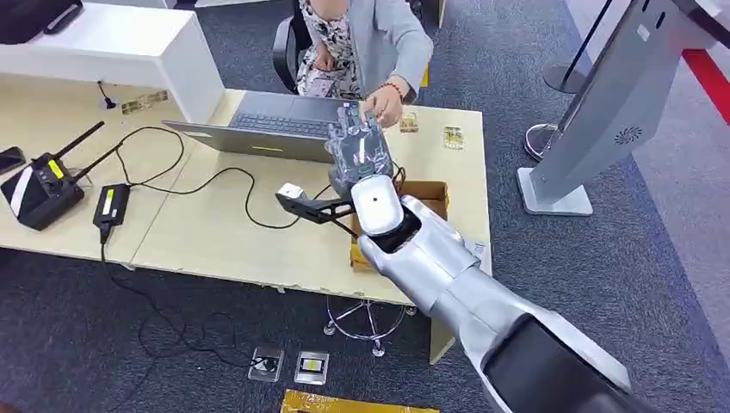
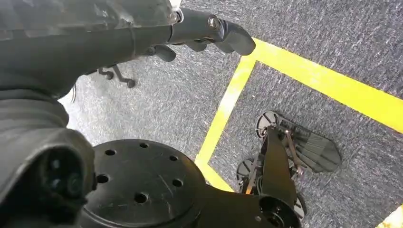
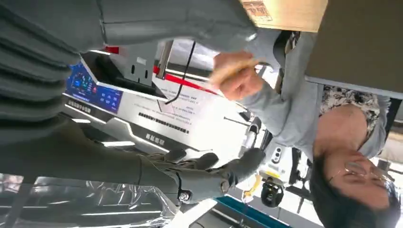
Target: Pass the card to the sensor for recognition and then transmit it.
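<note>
Silver-shelled, the right arm reaches from the 5 o'clock corner of the head view up toward the centre. It is stretched nearly straight over the beige wooden table. Its dark many-fingered right hand is raised above the tabletop with the back of the hand facing the camera and the fingers pointing toward 12 o'clock.

A seated person's hand, in a grey sleeve, meets it just at 1 o'clock of the fingertips. In the right wrist view that hand pinches a thin tan card in the gap between the robot's thick grey thumb and its darker fingers. Thumb and fingers stand well apart and hold nothing. Whether the card touches the thumb I cannot tell.

An open grey laptop lies at 10 o'clock of the right hand. A brown cardboard box sits at 4 o'clock of it, near the table's edge. Two small gold-coloured flat pieces lie on the table at 2 o'clock, too small to identify.

The left hand hangs over grey carpet marked with yellow tape. Its fingers are extended and hold nothing.
</note>
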`<state>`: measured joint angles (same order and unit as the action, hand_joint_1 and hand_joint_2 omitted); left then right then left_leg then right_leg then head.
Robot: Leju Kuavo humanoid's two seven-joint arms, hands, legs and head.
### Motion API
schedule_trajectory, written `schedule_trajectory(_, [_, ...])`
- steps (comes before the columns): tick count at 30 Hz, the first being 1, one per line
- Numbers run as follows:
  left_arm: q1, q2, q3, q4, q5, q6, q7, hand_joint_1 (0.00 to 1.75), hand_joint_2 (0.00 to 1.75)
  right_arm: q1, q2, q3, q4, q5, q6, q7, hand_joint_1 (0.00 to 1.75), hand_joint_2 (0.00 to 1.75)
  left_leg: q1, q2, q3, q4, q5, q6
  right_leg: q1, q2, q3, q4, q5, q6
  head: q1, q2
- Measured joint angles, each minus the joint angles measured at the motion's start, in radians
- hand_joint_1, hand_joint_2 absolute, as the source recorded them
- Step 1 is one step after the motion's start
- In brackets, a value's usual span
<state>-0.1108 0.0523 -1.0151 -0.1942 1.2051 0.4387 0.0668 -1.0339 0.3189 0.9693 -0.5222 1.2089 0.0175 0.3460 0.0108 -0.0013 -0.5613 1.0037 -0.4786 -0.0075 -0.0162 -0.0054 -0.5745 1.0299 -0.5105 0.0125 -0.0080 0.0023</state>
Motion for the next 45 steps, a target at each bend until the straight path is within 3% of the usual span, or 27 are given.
schedule_trajectory(6, [0.0,-0.003,0.0,0.0,0.015,0.025,-0.003,0.0,0.0,-0.01,-0.007,0.007,0.019,-0.081,-0.032,0.007,0.0,0.0,0.0,0.0,0.0,0.0,0.0,0.0,0.0,0.0,0.0,0.0,0.0,0.0,0.0,0.0])
schedule_trajectory(10, [0.002,-0.015,0.004,0.0,0.043,0.058,-0.022,0.0,0.0,-0.03,-0.048,-0.026,0.034,-0.265,-0.213,-0.023,0.0,0.0,0.0,0.0,0.0,0.001,0.0,0.0,0.0,-0.001,0.0,-0.001,0.0,0.0,0.0,0.0])
schedule_trajectory(12, [0.004,-0.02,0.006,0.0,0.059,0.068,-0.023,0.0,0.0,-0.034,-0.092,-0.074,0.047,-0.363,-0.296,-0.035,0.0,0.0,0.0,0.0,0.001,0.002,0.0,0.0,0.0,-0.001,0.0,-0.001,0.0,0.0,0.0,0.0])
schedule_trajectory(15, [0.007,-0.025,0.017,0.0,0.081,0.076,-0.019,0.0,0.0,-0.033,-0.18,-0.128,0.063,-0.438,-0.362,-0.016,0.0,0.0,0.0,0.0,0.0,0.003,0.0,0.0,0.0,-0.001,0.0,-0.001,0.001,0.001,0.0,0.0])
schedule_trajectory(18, [0.013,-0.027,0.023,0.0,0.088,0.075,-0.015,0.0,0.0,-0.029,-0.272,-0.177,0.072,-0.473,-0.376,-0.016,0.0,0.0,-0.001,-0.001,0.0,0.004,-0.001,0.001,-0.001,-0.002,0.001,-0.002,0.002,0.002,0.001,0.0])
schedule_trajectory(27, [0.014,-0.03,0.038,0.0,0.104,0.063,-0.002,0.0,0.0,0.008,-0.494,-0.265,0.068,-0.521,-0.373,0.147,0.0,0.0,-0.001,0.002,0.0,0.004,-0.001,0.002,-0.001,0.0,0.0,-0.002,0.002,0.002,-0.001,0.0])
schedule_trajectory(30, [0.014,-0.031,0.046,0.0,0.105,0.056,-0.002,0.0,0.0,0.061,-0.595,-0.289,0.035,-0.558,-0.357,0.22,0.0,0.0,-0.001,0.0,0.0,0.004,-0.001,0.002,-0.001,-0.002,0.001,-0.002,0.002,0.002,0.0,0.0])
schedule_trajectory(34, [0.014,-0.031,0.047,0.0,0.105,0.047,-0.008,0.0,0.0,0.184,-0.728,-0.342,-0.012,-0.668,-0.389,0.25,0.0,0.0,-0.001,-0.002,0.001,0.004,-0.003,0.003,-0.001,-0.005,0.003,-0.005,0.002,0.002,0.0,0.0])
schedule_trajectory(38, [0.014,-0.032,0.053,0.0,0.113,0.038,-0.039,0.0,0.0,0.376,-0.833,-0.422,-0.03,-0.817,-0.475,0.197,0.0,0.0,0.0,-0.004,-0.001,0.004,-0.004,0.005,0.0,-0.008,0.004,-0.006,0.001,0.002,0.0,0.0])
schedule_trajectory(45, [0.012,-0.036,0.065,0.0,0.129,0.041,-0.064,0.0,0.0,0.593,-0.906,-0.54,-0.006,-0.961,-0.558,0.08,0.0,0.0,0.001,-0.002,0.0,0.003,-0.005,0.004,0.001,-0.005,0.003,-0.006,0.0,0.001,0.0,0.0])
